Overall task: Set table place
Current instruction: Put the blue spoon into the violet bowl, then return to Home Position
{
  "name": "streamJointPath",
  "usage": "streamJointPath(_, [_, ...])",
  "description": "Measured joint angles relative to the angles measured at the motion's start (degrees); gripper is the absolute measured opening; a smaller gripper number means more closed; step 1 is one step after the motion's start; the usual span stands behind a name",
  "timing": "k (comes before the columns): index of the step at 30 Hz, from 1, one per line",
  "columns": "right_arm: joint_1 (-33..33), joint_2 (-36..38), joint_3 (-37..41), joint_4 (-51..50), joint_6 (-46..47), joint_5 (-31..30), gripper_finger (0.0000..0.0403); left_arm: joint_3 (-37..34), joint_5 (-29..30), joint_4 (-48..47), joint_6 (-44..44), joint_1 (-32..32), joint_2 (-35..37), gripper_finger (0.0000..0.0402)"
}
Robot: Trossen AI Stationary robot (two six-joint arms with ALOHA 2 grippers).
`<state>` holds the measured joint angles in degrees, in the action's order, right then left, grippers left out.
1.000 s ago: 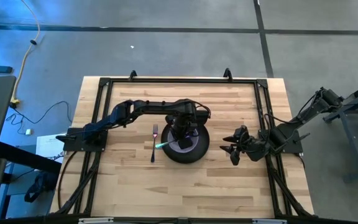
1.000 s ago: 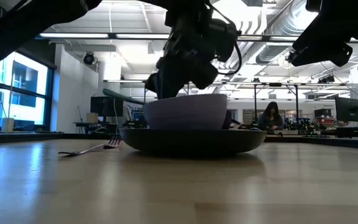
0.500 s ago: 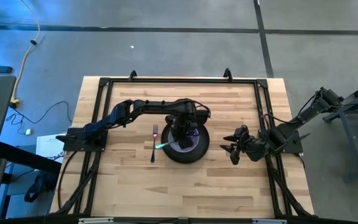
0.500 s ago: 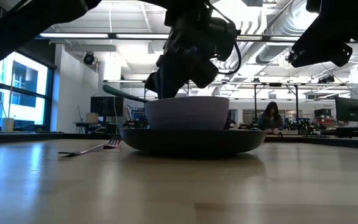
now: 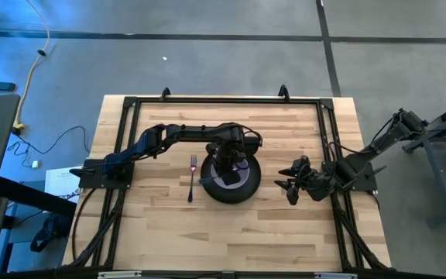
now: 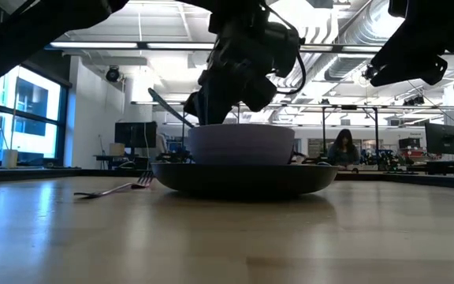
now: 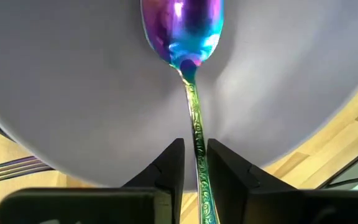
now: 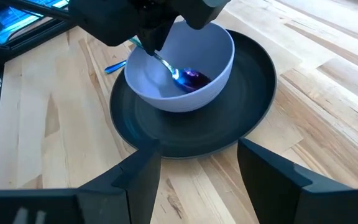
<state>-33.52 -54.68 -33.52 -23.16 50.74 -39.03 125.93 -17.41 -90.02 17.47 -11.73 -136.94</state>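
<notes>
A lavender bowl (image 5: 231, 178) sits in a dark grey round plate (image 5: 248, 191) at the table's middle. The spoon lies in the bowl, its purple head (image 7: 182, 25) on the bowl's bottom and its handle (image 6: 168, 106) slanting up over the rim toward the left. My left gripper (image 7: 196, 155) hangs over the bowl, pointing steeply down, its fingers slightly open on either side of the handle. A fork (image 5: 192, 177) lies flat on the table left of the plate. My right gripper (image 5: 289, 188) waits open to the right of the plate. My left gripper has the spoon's handle (image 7: 197, 146) running between its parted fingers, which come from above and slant down along it. A gap shows on one side of the handle; whether the handle touches the other finger (image 7: 225, 168) I cannot tell. The spoon's head rests in the bowl.
A black metal frame (image 5: 130, 105) runs along the table's far edge and both sides, with the arm bases on it. Bare wood lies in front of the plate toward the near edge. In the low view a person (image 6: 343, 147) sits far off in the room.
The spoon has tipped: its handle, nearly level a second ago, now slants steeply up, its free end risen and its head down in the bowl. My left gripper has stayed above the bowl.
</notes>
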Motion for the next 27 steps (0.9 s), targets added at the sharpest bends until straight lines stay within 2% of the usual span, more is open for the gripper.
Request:
streamJointPath(9, [0.0, 0.0, 0.0, -0.2, 0.0, 0.0, 0.0204, 0.6, 0.1, 0.0, -0.5, 0.0, 0.0, 0.006])
streamJointPath(17, [0.0, 0.0, 0.0, -0.2, 0.0, 0.0, 0.0204, 9.1, 1.3, 0.1, -1.2, -0.3, 0.0, 0.006])
streamJointPath(27, [0.0, 0.0, 0.0, -0.2, 0.3, 0.0, 0.0204, 9.0, 1.3, 0.0, -0.7, -0.6, 0.7, 0.006])
